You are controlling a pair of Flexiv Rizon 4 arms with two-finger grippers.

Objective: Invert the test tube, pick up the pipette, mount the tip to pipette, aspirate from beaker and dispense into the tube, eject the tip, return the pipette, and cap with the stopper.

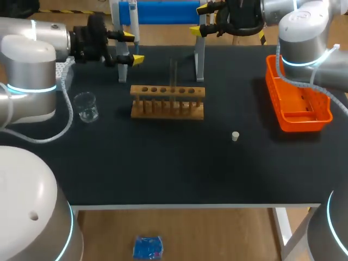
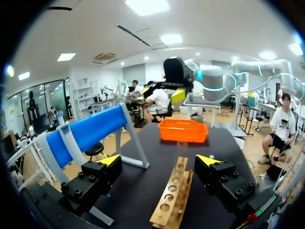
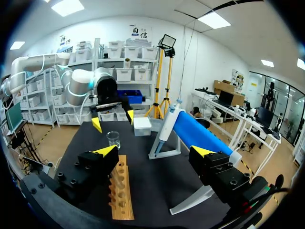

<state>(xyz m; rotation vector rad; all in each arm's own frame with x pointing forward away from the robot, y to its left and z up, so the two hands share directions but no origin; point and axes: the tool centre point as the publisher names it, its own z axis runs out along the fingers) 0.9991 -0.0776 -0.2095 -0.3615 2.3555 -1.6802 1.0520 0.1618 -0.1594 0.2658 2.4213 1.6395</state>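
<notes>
On black table, wooden rack, beaker

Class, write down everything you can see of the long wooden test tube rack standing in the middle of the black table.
The wooden test tube rack is light brown: a long top bar with a row of round holes, held above a base board by thin pegs. It stands upright on the black table, lengthwise across its middle. A thin clear tube seems to stand in one of the holes. Nothing else touches the rack.
</notes>
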